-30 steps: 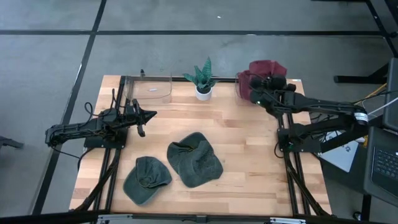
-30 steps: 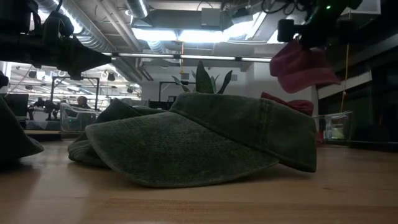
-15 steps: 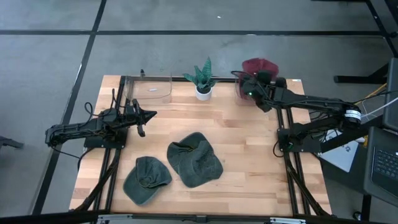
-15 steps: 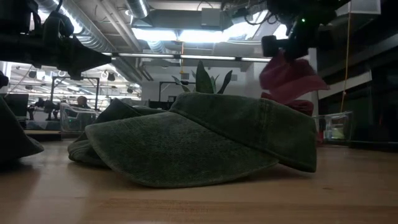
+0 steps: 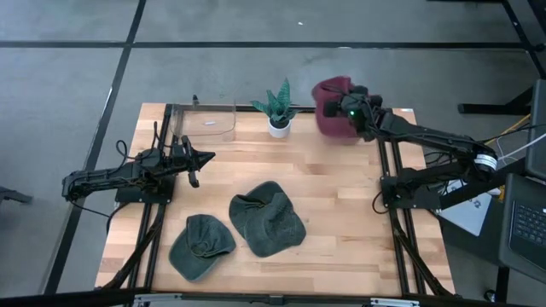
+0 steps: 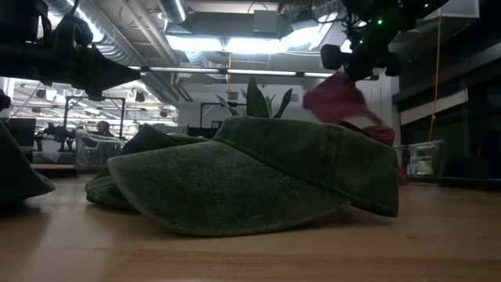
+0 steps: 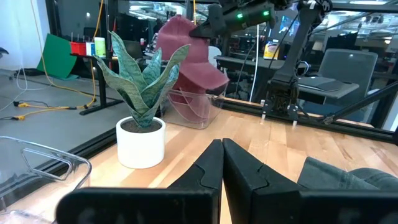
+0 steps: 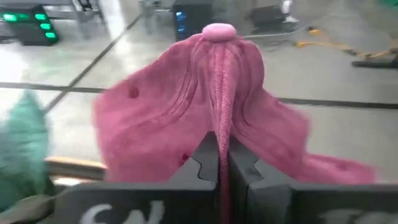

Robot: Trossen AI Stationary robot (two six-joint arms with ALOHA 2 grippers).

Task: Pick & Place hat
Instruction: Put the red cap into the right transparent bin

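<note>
free: bare table point(image 5: 341, 196) centre-right and right | blocked near-centre: two green caps point(image 5: 266, 217) point(image 5: 201, 246) | blocked far edge: potted plant point(image 5: 279, 111), clear bin point(image 5: 209, 119) far-left

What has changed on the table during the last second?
The right gripper, shut on the maroon fabric cap, has carried it leftward from over the clear bin toward the small potted plant. The left gripper stayed shut and parked, and the two green caps did not move.
</note>
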